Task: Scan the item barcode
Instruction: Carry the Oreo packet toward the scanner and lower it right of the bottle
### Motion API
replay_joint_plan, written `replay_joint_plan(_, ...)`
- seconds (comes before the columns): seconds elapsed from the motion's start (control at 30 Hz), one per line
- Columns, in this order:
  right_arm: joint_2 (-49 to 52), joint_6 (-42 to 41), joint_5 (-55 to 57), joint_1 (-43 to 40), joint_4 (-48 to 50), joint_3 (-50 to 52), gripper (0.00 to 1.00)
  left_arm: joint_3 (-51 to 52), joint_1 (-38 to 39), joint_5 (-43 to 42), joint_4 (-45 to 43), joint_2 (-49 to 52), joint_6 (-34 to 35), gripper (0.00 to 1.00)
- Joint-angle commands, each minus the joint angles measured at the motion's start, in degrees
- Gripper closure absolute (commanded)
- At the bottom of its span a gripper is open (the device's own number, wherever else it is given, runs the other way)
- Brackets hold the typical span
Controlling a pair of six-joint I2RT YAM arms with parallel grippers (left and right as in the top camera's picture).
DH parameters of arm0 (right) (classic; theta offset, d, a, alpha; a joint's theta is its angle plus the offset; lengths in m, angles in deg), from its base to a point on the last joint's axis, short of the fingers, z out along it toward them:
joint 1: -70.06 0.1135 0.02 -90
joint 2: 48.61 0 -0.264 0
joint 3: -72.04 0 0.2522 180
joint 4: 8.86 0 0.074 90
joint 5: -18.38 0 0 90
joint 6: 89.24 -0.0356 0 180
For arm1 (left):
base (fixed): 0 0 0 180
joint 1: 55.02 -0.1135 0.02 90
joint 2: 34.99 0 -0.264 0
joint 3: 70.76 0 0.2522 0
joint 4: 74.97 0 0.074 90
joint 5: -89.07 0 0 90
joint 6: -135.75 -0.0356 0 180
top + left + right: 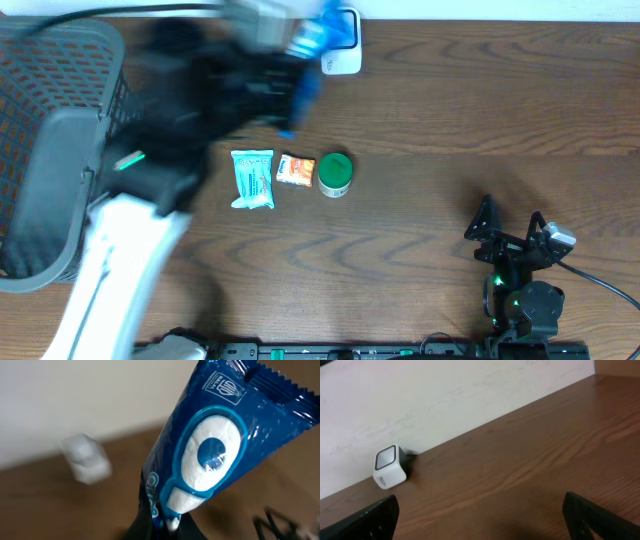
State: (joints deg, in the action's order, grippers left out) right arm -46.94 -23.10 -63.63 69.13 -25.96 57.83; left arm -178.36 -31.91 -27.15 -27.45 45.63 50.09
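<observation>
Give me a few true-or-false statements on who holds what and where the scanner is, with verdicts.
The left gripper is shut on the blue packet. True.
The green-lidded jar, an orange packet and a pale packet lie in a row on the table. True.
The right gripper holds the green-lidded jar. False: it is open and empty.
The white scanner sits in the basket. False: it stands on the table by the wall, apart from the basket.

A white scanner cube [390, 466] sits on the wooden table [520, 475] against the pale wall [445, 390], the right gripper [480, 506] spread wide.
</observation>
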Motion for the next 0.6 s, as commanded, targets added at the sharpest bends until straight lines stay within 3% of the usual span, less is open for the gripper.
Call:
replay_joint_plan(0.0,-0.09,0.57,0.72,0.63,-0.09,0.13,0.01,0.72,7.98,2.27,-1.44,9.90,0.22,0.93)
replay_joint_plan(0.27,-0.09,0.57,0.72,0.63,-0.09,0.13,0.01,0.72,17.22,3.28,-9.70,32.30,0.24,0.93)
replay_joint_plan(0.5,-0.09,0.57,0.72,0.63,-0.09,0.13,0.01,0.72,19.10,8.98,-10.47,40.57,0.20,0.93)
replay_joint_plan(0.53,-0.09,0.57,0.72,0.63,-0.09,0.13,0.01,0.72,19.10,8.94,-10.51,40.63,0.22,0.91)
replay_joint_plan(0.57,-0.09,0.57,0.72,0.63,-0.09,0.13,0.01,0.70,19.10,8.96,-10.54,40.59,0.20,0.68)
